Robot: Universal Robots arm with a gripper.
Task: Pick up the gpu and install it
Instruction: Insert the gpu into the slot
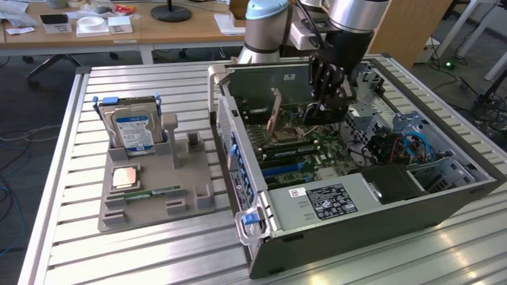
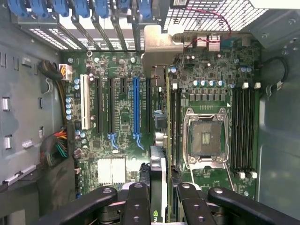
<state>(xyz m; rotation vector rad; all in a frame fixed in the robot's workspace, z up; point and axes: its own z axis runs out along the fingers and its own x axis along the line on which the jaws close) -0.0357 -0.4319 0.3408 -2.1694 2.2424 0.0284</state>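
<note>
My gripper (image 1: pixel 328 89) reaches down into the open computer case (image 1: pixel 364 205) and is shut on the gpu (image 1: pixel 313 116). In the wrist view the gpu (image 2: pixel 158 159) shows edge-on as a thin black card between my fingers (image 2: pixel 137 201), with its silver bracket (image 2: pixel 157 44) at the far end by the case's rear slot openings. The card hangs upright over the motherboard (image 2: pixel 117 117), between the blue expansion slot (image 2: pixel 135 105) and the memory slots beside the processor socket (image 2: pixel 206 136). Whether its lower edge touches a slot is hidden.
Blue slot clips (image 2: pixel 79 7) line the case's rear wall. On the exterior view's left, a grey tray (image 1: pixel 154 205) holds a hard drive (image 1: pixel 133 130), a green memory stick (image 1: pixel 151 193) and a chip (image 1: pixel 124 177). Cables and drive cages (image 1: pixel 404 145) crowd the case's right.
</note>
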